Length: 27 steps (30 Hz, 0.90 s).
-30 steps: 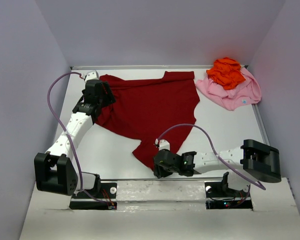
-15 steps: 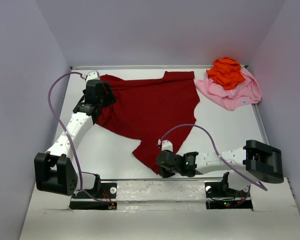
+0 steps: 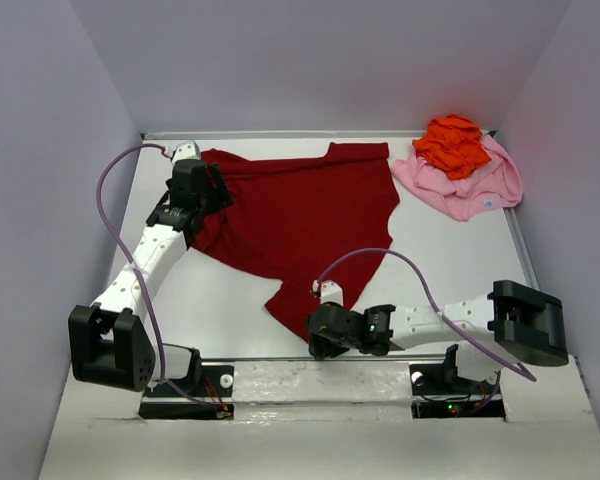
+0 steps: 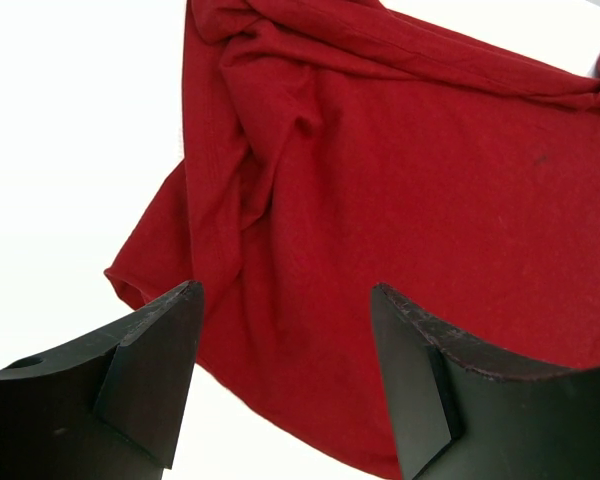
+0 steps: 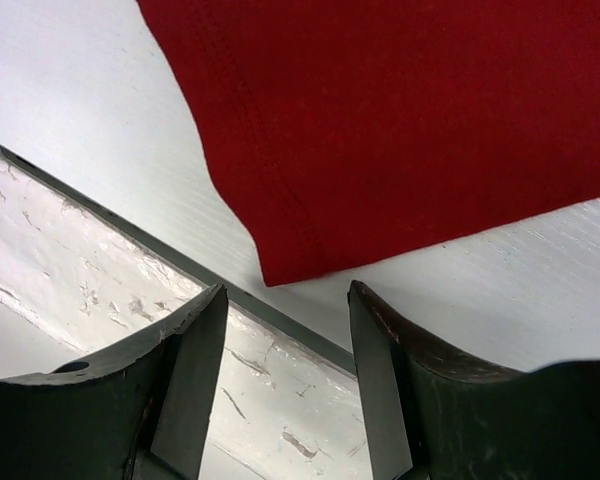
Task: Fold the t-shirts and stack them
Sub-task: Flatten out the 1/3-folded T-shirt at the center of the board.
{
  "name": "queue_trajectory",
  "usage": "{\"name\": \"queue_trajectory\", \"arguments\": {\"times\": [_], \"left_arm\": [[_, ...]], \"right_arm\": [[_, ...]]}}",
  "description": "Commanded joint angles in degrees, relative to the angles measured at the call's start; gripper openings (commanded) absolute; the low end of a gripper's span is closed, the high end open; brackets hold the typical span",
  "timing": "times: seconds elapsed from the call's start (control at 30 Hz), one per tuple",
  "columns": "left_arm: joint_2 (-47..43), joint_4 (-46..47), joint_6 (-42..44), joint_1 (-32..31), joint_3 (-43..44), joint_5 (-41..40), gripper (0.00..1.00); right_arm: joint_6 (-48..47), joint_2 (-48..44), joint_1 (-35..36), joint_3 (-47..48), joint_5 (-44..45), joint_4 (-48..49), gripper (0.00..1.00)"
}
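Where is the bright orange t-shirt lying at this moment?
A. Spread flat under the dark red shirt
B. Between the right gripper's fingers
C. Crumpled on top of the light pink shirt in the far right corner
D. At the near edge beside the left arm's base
C: in the top view the bright orange t-shirt sits bunched up on the light pink shirt at the far right.

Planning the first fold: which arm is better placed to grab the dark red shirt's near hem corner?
Right. The right gripper hangs open short of the dark red shirt's near hem corner; the left gripper is open over the far sleeve.
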Motion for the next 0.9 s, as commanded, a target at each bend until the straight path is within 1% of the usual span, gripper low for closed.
{"name": "queue_trajectory", "arguments": {"times": [0.0,0.17,0.27,0.37,0.6,0.87], "left_arm": [[-2.3,2.0,1.0,-0.4,-0.4,0.4,0.77],[-2.2,2.1,1.2,-0.6,-0.5,0.4,0.77],[-2.3,2.1,1.2,-0.7,-0.5,0.3,0.77],[-2.4,2.0,1.3,-0.7,-0.3,0.4,0.77],[-2.7,2.0,1.3,-0.7,-0.4,0.3,0.77],[-2.8,2.0,1.4,-0.8,-0.5,0.2,0.77]], "right_arm": [[-0.2,2.4,0.6,3.0,3.2,-2.0,0.58],[-0.4,6.0,1.2,5.6,4.1,-2.5,0.56],[-1.3,4.6,2.4,7.6,5.3,-4.1,0.56],[-1.6,3.2,3.0,9.8,5.8,-7.9,0.56],[-1.5,1.8,4.0,12.3,6.1,-10.1,0.56],[-1.6,6.8,4.0,12.8,8.7,-10.0,0.56]]}}
